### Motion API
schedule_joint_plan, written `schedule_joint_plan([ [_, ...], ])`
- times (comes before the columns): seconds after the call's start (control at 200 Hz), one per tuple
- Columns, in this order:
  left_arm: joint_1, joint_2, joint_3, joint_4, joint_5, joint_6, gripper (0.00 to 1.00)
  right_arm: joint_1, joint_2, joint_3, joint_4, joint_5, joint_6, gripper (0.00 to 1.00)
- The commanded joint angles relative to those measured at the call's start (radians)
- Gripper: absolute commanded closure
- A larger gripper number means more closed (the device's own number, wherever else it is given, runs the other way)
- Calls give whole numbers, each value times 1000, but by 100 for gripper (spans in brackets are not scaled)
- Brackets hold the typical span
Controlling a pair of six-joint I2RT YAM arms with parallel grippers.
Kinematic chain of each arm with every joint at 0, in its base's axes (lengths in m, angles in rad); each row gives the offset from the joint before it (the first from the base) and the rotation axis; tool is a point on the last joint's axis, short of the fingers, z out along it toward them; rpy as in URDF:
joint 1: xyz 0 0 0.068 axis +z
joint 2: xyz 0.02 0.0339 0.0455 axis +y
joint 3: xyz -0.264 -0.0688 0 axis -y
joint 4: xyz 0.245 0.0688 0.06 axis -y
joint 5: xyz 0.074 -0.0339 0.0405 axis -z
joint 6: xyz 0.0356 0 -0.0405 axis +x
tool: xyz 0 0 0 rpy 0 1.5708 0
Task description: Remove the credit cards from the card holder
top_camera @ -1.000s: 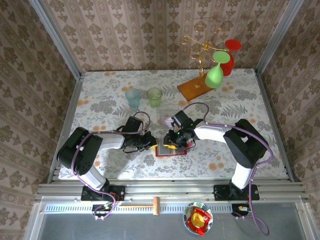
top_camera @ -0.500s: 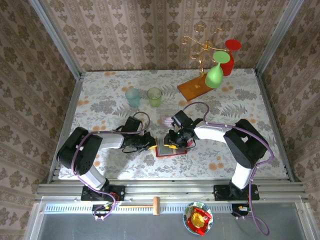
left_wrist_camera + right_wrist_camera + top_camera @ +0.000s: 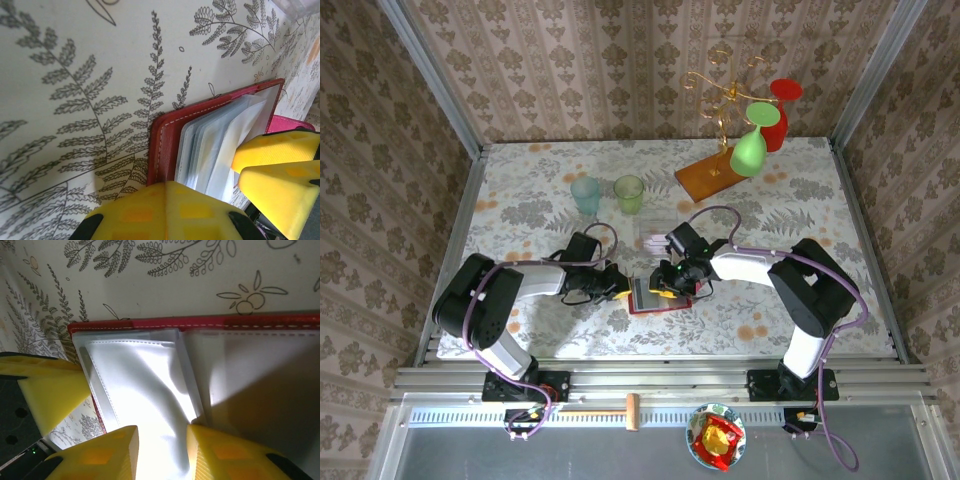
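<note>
The card holder (image 3: pixel 650 303) lies open near the table's (image 3: pixel 525 205) 6 o'clock. The left gripper (image 3: pixel 165 202) pinches its 9 o'clock edge. The right gripper (image 3: pixel 162 440) holds its jaws apart over a clear sleeve (image 3: pixel 140 370), seemingly probing. Next it needs to catch a card edge.

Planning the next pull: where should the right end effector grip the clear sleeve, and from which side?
Probably the edge of the clear sleeve farthest from the red border of the card holder, coming from that side: it projects there, and the right end effector straddles it.
</note>
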Motion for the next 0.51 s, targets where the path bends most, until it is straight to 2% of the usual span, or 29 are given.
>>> schedule_joint_plan([
  [0.0,10,-10,20,-77,-22,28,90,-11,-17,-33,29,-22,29,66],
  [0.175,3,-61,61,-126,-28,28,86,-30,-25,-66,95,-61,54,66],
  [0.5,-76,-79,120,-115,-45,-37,66,-58,-2,-128,239,-149,116,67],
])
